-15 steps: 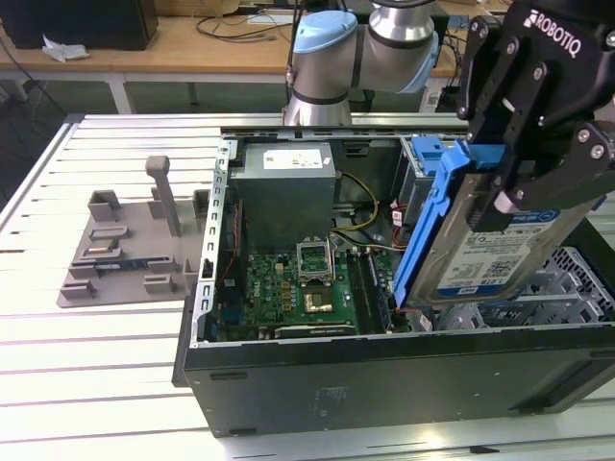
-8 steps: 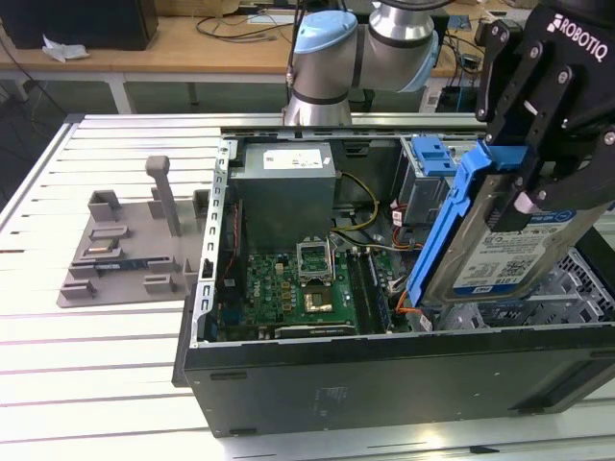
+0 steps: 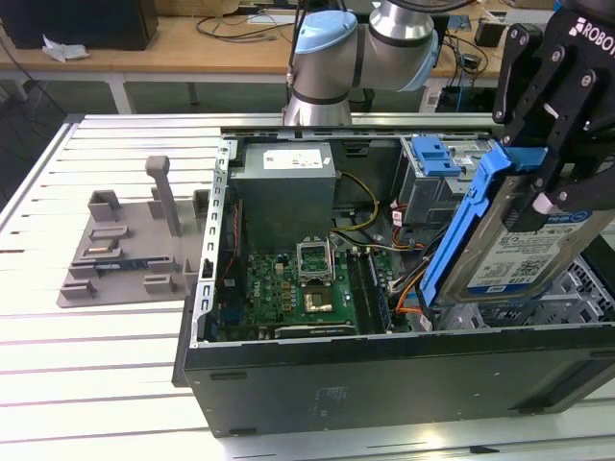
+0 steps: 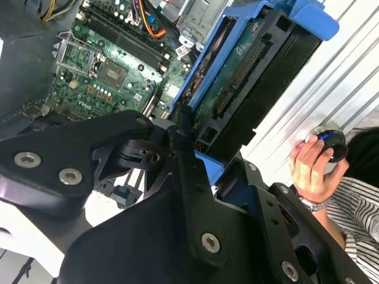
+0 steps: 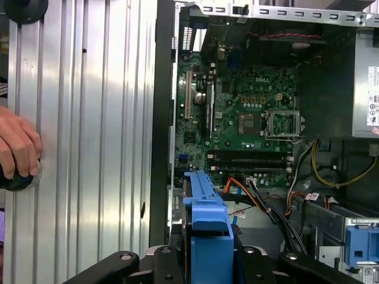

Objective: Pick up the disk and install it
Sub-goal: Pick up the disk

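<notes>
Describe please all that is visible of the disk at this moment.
The disk is a flat silver drive with a white-and-blue label, framed by a bright blue plastic carrier. The gripper clamps it near its upper end. It hangs steeply tilted over the open computer case, at the exterior view's right. The second wrist view shows a green circuit board on its other face.

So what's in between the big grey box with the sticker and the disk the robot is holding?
In the exterior view, yellow and black wires and a metal drive cage with a blue latch lie between the power supply and the disk.
</notes>
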You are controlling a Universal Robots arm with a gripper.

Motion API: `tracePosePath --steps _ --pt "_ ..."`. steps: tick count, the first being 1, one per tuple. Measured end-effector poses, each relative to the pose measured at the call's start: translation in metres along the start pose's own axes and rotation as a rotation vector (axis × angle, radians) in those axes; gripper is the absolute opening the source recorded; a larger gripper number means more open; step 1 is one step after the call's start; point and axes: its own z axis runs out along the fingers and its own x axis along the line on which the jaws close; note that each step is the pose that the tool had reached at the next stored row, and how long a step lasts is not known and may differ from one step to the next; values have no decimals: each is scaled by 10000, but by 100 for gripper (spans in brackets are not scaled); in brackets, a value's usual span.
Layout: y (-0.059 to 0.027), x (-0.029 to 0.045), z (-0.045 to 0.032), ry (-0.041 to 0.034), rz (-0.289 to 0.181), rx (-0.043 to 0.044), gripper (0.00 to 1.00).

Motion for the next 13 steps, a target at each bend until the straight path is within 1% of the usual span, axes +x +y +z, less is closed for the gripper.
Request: tracePosePath --steps 9,13 --pt "-130 -6 26 -1 0 -5 37" --pt "-209 -11 88 -2 1 -28 37"
